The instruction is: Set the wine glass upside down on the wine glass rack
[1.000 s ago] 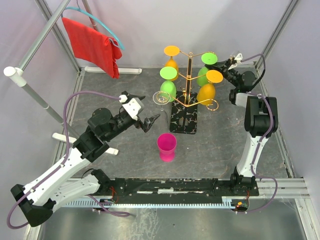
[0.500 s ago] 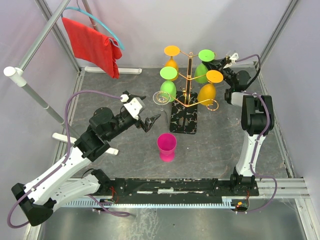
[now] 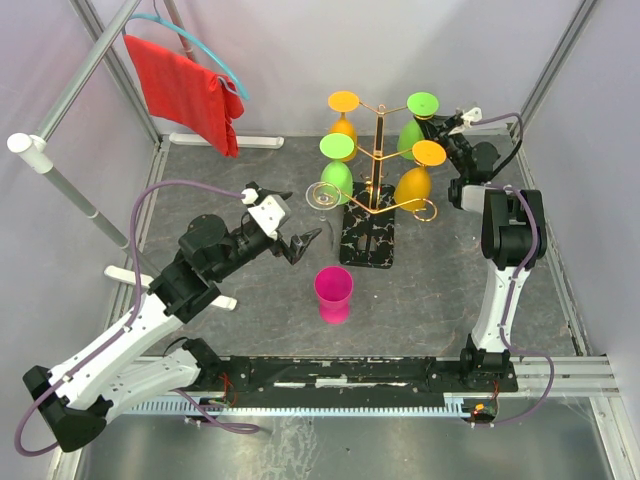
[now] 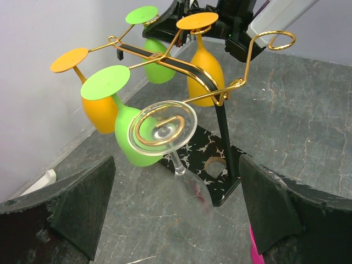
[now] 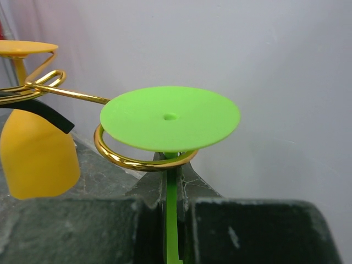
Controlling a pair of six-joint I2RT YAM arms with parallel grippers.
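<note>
Centrally, the right gripper [image 5: 171, 190] has its jaws closed tight on the stem of the green wine glass [image 5: 170, 117]. The glass hangs upside down, its flat foot lying over a gold ring at the end of an arm of the wine glass rack [image 3: 368, 238]. Seen from above, this arm points to 1 o'clock from the rack's pole. The left gripper [image 3: 300, 244] has its jaws spread wide and empty, at 8 o'clock of the marble base, near it but apart. A clear glass [image 4: 163, 125] hangs inverted from the spiral arm facing those jaws. A pink cup [image 3: 333, 293] stands upright at 7 o'clock of the base.
</note>
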